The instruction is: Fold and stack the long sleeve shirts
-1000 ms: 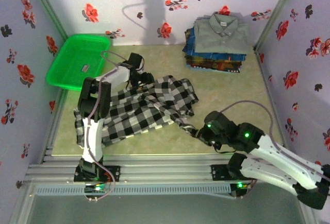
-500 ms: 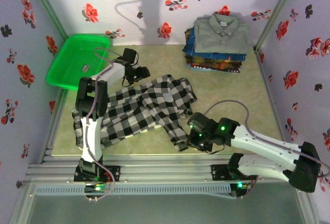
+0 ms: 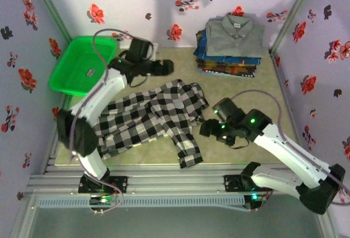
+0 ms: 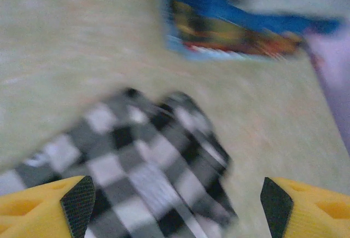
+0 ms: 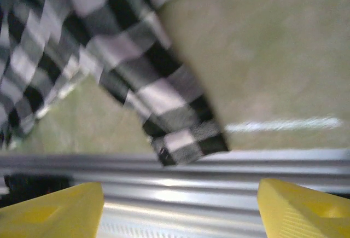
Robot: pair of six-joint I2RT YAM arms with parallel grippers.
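Bench: one shirt loose on it, the rest already done.

Checked shirt: black-and-white and unfolded. It is rumpled and half spread, left of the stack and nearer the arms, well apart from it. Its long axis runs on a diagonal. One end points up toward the stack, the other runs away from it toward the near-left corner. One sleeve trails off toward the near edge, with the cuff close to the metal rail. I can't tell which end has the collar.

Stack: this is the landmark. Folded shirts are piled at the far right, blue and dark patterned ones under a grey shirt that lies collar up. This part looks finished.

Basket: green, far left of the stack, flat on the bench. It has no part in the task.

Left fingers: left of the stack, between it and the basket, above the far edge of the checked shirt. They are spread wide with nothing between them, and the cloth lies below in the wrist view.

Right fingers: on the near side of the stack, just beside the shirt's right edge. They are also spread wide and hold nothing.

My judgement is that most of the task is done. What's left is to flatten the checked shirt, fold it and put it on the stack, and the fold itself hasn't started.
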